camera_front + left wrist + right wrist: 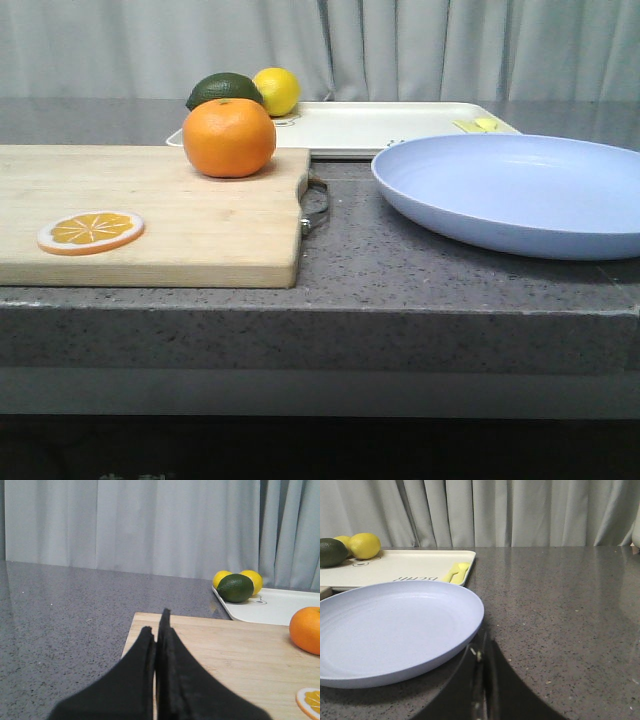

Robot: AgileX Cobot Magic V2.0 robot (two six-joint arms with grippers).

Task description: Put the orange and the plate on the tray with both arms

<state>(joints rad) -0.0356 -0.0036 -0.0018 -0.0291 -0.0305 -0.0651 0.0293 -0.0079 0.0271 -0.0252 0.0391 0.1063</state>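
Since both grippers sit closed and hold nothing, the task looks to be at its very start: no reach begun, nothing yet on the tray [380, 128] that belongs there. Left gripper [157, 630] shows its fingers pressed together, held up short of the near edge of the board [150, 215]. Right gripper [481, 655] also has jaws together, held up short of the near rim of the plate [395, 630].

Landmark: the tray, at the back of the counter [400, 270].
- Orange [229, 137]: on the board, just in front of the tray's left end, upright, stem dimple up.
- Plate: flat on the counter, in front of the tray's right half; its far rim looks close to or overlapping the tray's front edge, cannot tell if touching.
- Board: in front of and left of the tray, its metal handle [316, 200] toward the plate.

Next move, as I judge it: left jaws must open wide enough for the orange and come in around its sides; right jaws must open and pinch the plate's thin rim, which sits low, so a shallow approach is needed. Tray's left end is crowded; middle is free for the plate.

Counts: one orange, one plate, one tray, one board, one orange slice [91, 232] on the board. On the tray's left end: one lime [224, 90], two lemons [251, 580] in the left wrist view. One small yellow item [456, 572] on the tray's right side, unclear what.
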